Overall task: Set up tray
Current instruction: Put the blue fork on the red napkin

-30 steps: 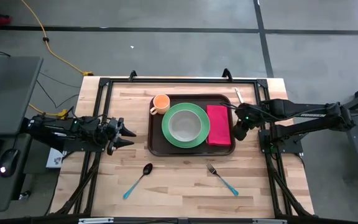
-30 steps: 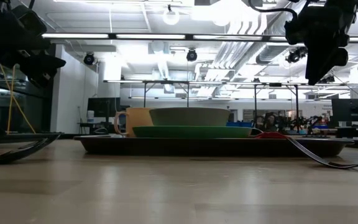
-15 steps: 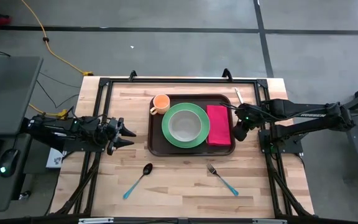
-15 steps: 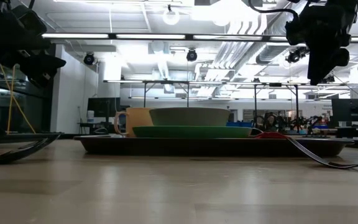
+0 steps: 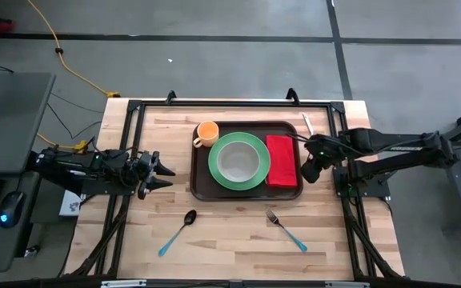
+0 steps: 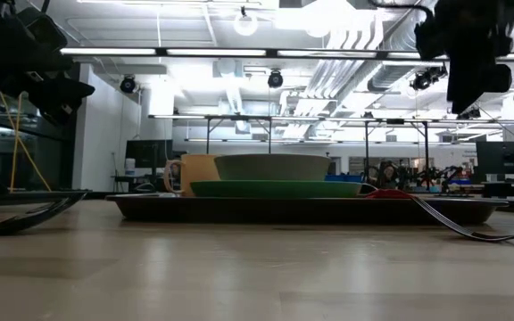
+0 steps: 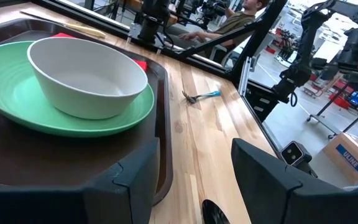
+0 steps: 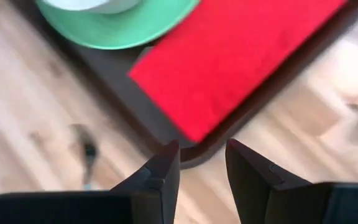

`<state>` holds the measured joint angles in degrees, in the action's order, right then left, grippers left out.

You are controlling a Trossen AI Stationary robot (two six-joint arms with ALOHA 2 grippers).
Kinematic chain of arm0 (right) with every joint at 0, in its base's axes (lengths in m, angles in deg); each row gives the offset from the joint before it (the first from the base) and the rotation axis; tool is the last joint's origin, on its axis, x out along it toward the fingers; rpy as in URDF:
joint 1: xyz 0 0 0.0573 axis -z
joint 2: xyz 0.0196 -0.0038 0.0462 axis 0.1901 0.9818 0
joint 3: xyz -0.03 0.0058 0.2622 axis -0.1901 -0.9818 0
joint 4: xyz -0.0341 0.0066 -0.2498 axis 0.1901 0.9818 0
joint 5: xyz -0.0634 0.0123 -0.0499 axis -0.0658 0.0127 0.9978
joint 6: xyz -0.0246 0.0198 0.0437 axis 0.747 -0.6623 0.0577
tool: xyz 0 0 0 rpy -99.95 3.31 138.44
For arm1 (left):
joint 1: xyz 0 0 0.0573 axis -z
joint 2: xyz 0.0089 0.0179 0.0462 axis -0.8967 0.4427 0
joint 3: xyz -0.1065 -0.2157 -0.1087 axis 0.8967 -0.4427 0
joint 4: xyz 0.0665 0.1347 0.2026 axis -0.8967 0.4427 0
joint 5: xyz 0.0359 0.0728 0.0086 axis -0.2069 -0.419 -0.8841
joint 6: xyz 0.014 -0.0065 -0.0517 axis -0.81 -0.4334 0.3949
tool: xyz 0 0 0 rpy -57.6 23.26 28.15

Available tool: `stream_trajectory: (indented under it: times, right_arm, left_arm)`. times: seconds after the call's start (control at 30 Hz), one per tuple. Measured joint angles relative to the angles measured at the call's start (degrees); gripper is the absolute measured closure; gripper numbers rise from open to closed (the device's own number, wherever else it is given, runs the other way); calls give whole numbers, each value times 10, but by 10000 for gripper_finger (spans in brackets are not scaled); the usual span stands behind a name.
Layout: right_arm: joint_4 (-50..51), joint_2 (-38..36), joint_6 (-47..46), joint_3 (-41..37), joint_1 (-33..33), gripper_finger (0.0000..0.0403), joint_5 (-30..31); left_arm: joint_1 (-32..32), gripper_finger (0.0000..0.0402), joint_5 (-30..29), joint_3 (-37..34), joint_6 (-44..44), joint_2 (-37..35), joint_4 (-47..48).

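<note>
The dark brown tray [image 5: 200, 182] lies on the wooden table, at its middle toward the far edge. On it stand an orange cup [image 5: 206, 133] and a green plate [image 5: 214, 164] with a pale bowl [image 5: 238, 162], and a red napkin [image 5: 282, 161] lies flat on it. My left gripper [image 5: 170, 177] is open and empty just left of the tray, above the table. My right gripper [image 5: 310, 170] is open and empty, raised beside the tray's right rim; in its wrist view the napkin [image 8: 229, 56] and the tray's rim [image 8: 194, 155] lie below it.
A spoon [image 5: 179, 230] and a fork [image 5: 286, 230] with blue handles lie on the table near the front. A slim utensil [image 5: 307, 122] lies by the far right corner. A black frame edges the table.
My right gripper has gone a little toward the table's right edge and slightly up, away from the tray. The things on the tray have stayed where they were.
</note>
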<state>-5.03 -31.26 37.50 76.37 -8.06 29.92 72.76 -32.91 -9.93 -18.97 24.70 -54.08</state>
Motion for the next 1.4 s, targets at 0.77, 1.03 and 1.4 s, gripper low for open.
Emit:
stream_trajectory:
  times: [0.77, 1.03, 1.4]
  right_arm:
    - [-159, -19, -277, 0, -294, 295, 109]
    - [-188, -18, -345, 0, -389, 295, 157]
    - [-232, -5, -376, 0, -482, 295, 199]
  left_arm:
    - [0, 172, 2, 2, 0, 0, 15]
    - [0, 172, 2, 2, 0, 0, 16]
    - [0, 172, 2, 2, 0, 0, 16]
